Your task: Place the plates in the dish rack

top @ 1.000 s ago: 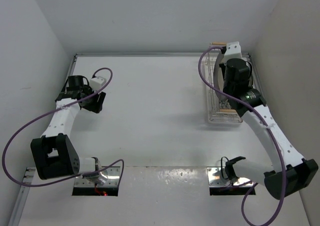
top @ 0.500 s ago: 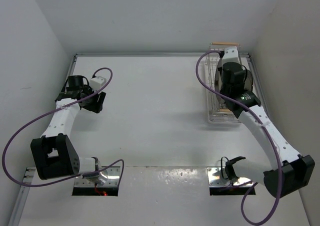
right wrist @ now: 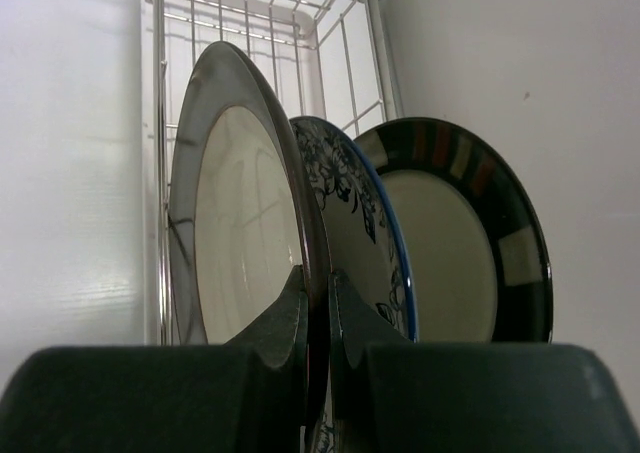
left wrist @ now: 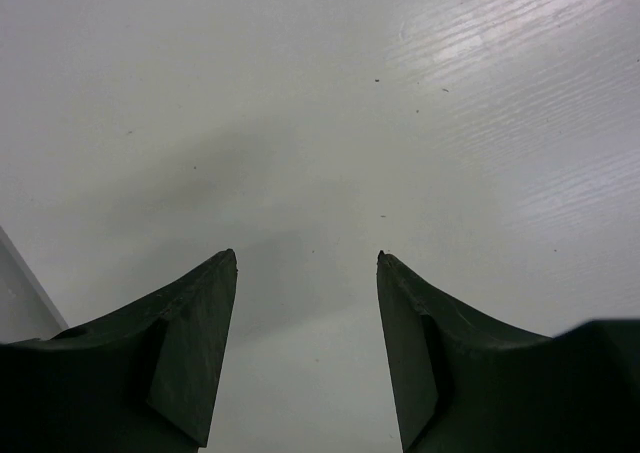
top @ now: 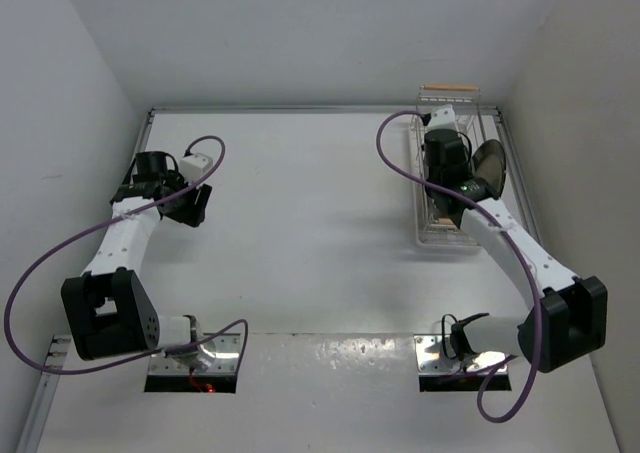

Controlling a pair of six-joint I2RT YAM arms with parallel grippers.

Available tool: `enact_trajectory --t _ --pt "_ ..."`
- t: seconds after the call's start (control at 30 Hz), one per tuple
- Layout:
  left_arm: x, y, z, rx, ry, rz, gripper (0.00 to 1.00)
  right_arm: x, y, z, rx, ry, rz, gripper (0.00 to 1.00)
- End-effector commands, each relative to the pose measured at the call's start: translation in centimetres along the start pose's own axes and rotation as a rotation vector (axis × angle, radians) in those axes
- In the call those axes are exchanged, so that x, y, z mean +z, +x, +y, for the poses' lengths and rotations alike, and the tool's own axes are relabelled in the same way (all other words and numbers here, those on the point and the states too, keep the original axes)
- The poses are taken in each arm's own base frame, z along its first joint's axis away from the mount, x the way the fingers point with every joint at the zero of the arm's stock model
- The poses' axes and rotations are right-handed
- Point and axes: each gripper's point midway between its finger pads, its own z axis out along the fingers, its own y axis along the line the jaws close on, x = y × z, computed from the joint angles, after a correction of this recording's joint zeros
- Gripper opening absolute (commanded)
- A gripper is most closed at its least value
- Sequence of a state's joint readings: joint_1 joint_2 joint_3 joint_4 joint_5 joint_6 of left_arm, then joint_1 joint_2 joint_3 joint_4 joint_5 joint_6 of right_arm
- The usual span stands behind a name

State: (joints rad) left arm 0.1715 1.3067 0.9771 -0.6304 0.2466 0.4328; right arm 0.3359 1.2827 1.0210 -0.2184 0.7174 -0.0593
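In the right wrist view my right gripper (right wrist: 318,273) is shut on the rim of the cream plate with the plain dark rim (right wrist: 235,223). It holds the plate on edge inside the dish rack (right wrist: 260,13). The white plate with the blue floral pattern (right wrist: 362,228) stands right beside it. The cream plate with pale blocks on its dark rim (right wrist: 450,243) leans at the far right. In the top view the rack (top: 447,238) sits at the back right, under my right wrist. My left gripper (left wrist: 307,258) is open and empty over bare table.
The right wall runs close beside the rack (top: 520,173). The rack's wooden handle bar (top: 449,88) shows at its far end. My left arm (top: 130,233) rests at the left of the table, near the left wall.
My right arm has swung left and lowered the plain-rimmed plate from above the rack down into it, beside the other two plates. The left arm has not moved.
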Motion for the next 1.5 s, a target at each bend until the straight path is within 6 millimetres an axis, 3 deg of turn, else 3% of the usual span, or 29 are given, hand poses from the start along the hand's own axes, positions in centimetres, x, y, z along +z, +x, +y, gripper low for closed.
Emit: enact_trajectory --t 0.0,0.17,0.27,0.33,0.37,0.43,0.57,0.7,0.8,0.9,1.0,1.03,1.07,1.1,1.13,1.3,1.33,1.37,1.47 --pt "-0.6 -0.7 -0.1 0.025 -0.007 -0.034 0.62 -0.3 -3.9 -1.8 0.167 0.077 -0.13 0.0" --pt "-0.6 -0.6 0.0 0.025 -0.015 -0.029 0.62 -0.1 -2.3 -0.6 0.151 0.062 -0.113 0.04" --pt "-0.6 -0.6 0.0 0.025 -0.015 -0.029 0.62 -0.1 -2.0 0.1 0.137 0.023 -0.11 0.18" --pt "-0.4 -0.5 0.0 0.023 -0.01 -0.021 0.62 -0.2 -1.8 0.2 0.162 0.02 -0.102 0.22" --pt "-0.4 -0.5 0.0 0.023 -0.01 -0.021 0.62 -0.3 -1.8 0.2 0.164 0.016 -0.103 0.34" --pt "-0.4 -0.4 0.1 0.022 -0.018 -0.017 0.62 -0.4 -1.9 0.4 0.164 -0.001 -0.108 0.46" --pt "-0.4 -0.4 0.1 0.022 -0.018 -0.017 0.62 -1.1 -3.2 -0.6 0.144 -0.003 -0.159 0.49" --pt "-0.4 -0.4 0.1 0.022 -0.018 -0.017 0.62 -2.0 -5.5 -1.0 0.136 -0.039 -0.205 0.67" --pt "-0.4 -0.4 0.1 0.022 -0.018 -0.017 0.62 -3.4 -7.6 -1.8 0.161 -0.069 -0.238 0.79" --pt "-0.4 -0.3 0.3 0.022 -0.028 -0.011 0.62 -6.1 -9.7 -3.5 0.239 -0.106 -0.295 0.99" --pt "-0.4 -0.3 0.3 0.022 -0.028 -0.011 0.64 -9.6 -9.8 -4.1 0.285 -0.214 -0.35 0.99" --pt "-0.5 -0.2 0.3 -0.004 -0.036 -0.007 0.64 -10.7 -9.3 -4.4 0.292 -0.239 -0.376 0.99" --pt "-0.5 -0.2 0.3 -0.013 -0.036 -0.008 0.64 -11.2 -8.1 -2.3 0.272 -0.342 -0.368 0.99" --pt "-0.5 -0.1 0.0 -0.015 -0.022 -0.005 0.65 -11.8 -6.4 -2.3 0.264 -0.359 -0.364 0.99" --pt "-0.7 -0.3 0.0 -0.013 -0.026 -0.013 0.65 -13.2 -6.0 -2.5 0.326 -0.391 -0.385 0.99" --pt "-0.7 -0.3 -0.1 -0.017 -0.03 -0.009 0.71 -13.7 3.8 0.0 0.426 -0.436 -0.208 0.99" --pt "-0.4 0.0 -0.4 -0.012 -0.028 0.004 0.73 -14.4 4.3 -0.2 0.523 -0.442 -0.21 0.99" --pt "-0.4 0.0 -0.4 -0.001 -0.028 0.004 0.74 -14.0 6.4 0.6 0.529 -0.44 -0.158 0.99" --pt "-0.7 0.1 -1.0 0.004 -0.009 0.006 0.77 -14.6 10.2 1.5 0.62 -0.456 -0.139 0.99"
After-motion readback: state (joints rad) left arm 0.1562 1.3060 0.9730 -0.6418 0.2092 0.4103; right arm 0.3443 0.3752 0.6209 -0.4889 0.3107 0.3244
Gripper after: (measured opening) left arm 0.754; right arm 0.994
